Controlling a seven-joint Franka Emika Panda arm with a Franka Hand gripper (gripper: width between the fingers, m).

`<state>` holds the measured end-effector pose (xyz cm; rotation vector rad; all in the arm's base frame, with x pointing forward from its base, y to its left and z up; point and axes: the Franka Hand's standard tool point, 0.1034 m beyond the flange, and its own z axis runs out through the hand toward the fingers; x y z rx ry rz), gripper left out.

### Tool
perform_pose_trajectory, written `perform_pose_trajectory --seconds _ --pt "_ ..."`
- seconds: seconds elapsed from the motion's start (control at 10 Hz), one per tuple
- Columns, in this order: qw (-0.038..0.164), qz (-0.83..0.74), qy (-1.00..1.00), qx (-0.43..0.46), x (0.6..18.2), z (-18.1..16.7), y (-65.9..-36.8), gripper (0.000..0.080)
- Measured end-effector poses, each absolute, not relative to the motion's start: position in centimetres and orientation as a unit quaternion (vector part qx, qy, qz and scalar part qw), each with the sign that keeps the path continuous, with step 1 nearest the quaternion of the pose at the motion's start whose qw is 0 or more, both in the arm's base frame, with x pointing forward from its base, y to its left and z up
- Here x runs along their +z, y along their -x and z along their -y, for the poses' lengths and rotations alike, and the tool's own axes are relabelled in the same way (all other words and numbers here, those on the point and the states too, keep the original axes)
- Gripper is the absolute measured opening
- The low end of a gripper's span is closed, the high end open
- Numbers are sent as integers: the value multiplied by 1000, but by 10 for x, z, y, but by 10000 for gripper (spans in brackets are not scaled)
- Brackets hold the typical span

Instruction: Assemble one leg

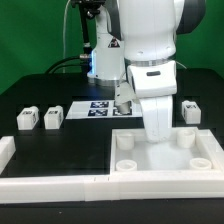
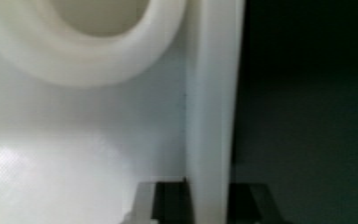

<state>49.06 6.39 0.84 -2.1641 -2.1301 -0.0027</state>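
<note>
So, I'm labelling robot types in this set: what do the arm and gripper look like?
The arm is glossy white, with bulky rounded segments and a dark band at a joint. The gripper has a white body; its fingers look black in the wrist view. Black cables run behind the arm.

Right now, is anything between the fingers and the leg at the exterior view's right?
Nothing loose that I can see. The fingers are low over the tray. The leg stands just beyond the tray's far rim, so only that rim lies between.
</note>
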Motion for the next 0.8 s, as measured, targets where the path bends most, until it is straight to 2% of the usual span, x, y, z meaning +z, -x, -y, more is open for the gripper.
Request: perform_pose_trajectory --seconds 0.1,0.2,0.3,0.4,0.5,0.6,0.7,0.8 --pt "52 700 712 -3 9 -63 -490 64" --pt "53 699 713 -2 8 -63 -490 171" --pt "53 699 713 -2 8 -63 -490 171" --pt "53 699 713 -2 8 -63 -490 308" --pt "53 699 713 -1 7 -62 -490 491" --pt "53 699 714 -1 7 -62 -490 596" --pt "53 698 714 -1 7 -62 -490 596" --pt "53 698 714 -1 7 -62 -490 640"
